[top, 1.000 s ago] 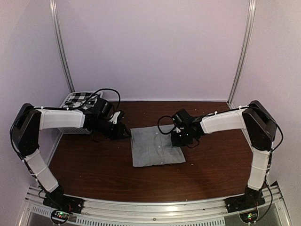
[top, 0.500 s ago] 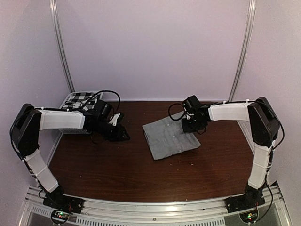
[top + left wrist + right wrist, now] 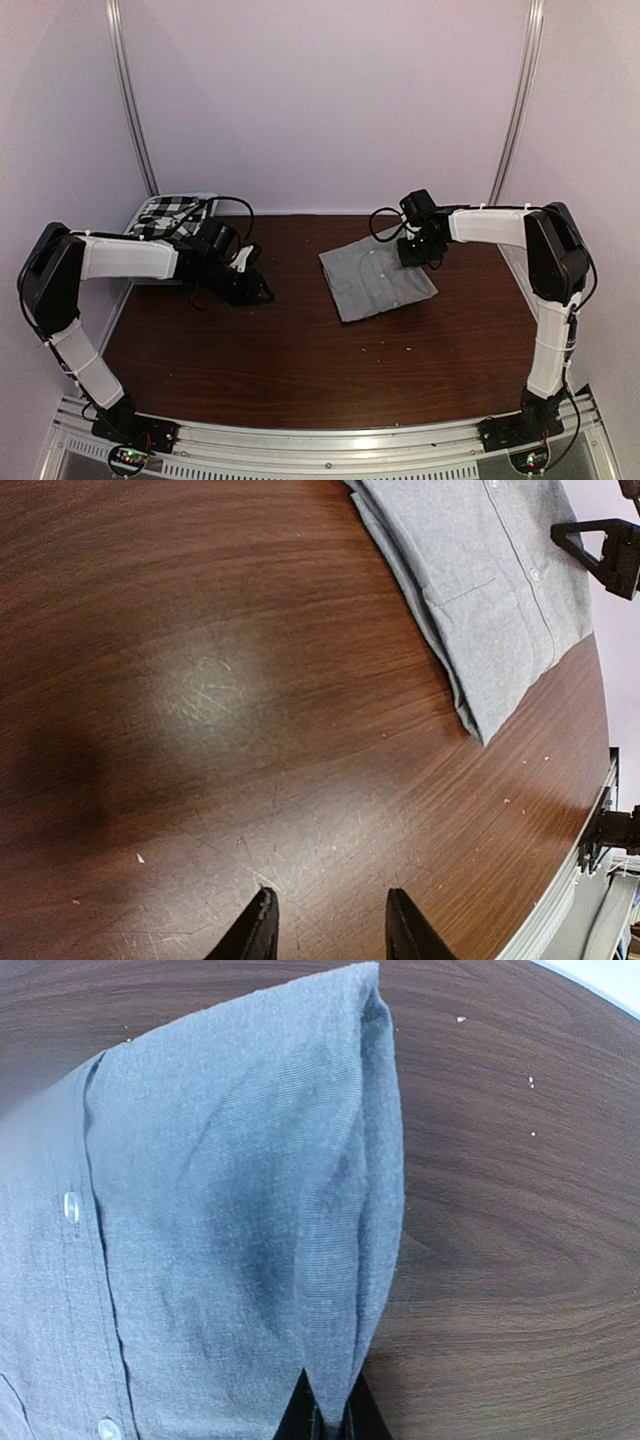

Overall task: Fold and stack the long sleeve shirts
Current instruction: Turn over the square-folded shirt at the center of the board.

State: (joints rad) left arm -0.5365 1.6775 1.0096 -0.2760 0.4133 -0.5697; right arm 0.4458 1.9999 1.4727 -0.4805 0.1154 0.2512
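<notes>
Grey shirt (image 3: 378, 280): pinches its edge with right gripper (image 3: 325, 1412); holds left gripper (image 3: 330, 912) parted, empty. Risks dragging folds loose, grip seemingly shallow.

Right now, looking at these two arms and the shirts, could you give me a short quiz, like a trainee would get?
1. True or false: the right gripper is shut on an edge of the grey shirt.
2. The left gripper is: A) open, holding nothing; B) shut on cloth; C) out of view.
3. What pattern has the second shirt, at the far left?
Key: 1 true; 2 A; 3 black-and-white checks.
</notes>
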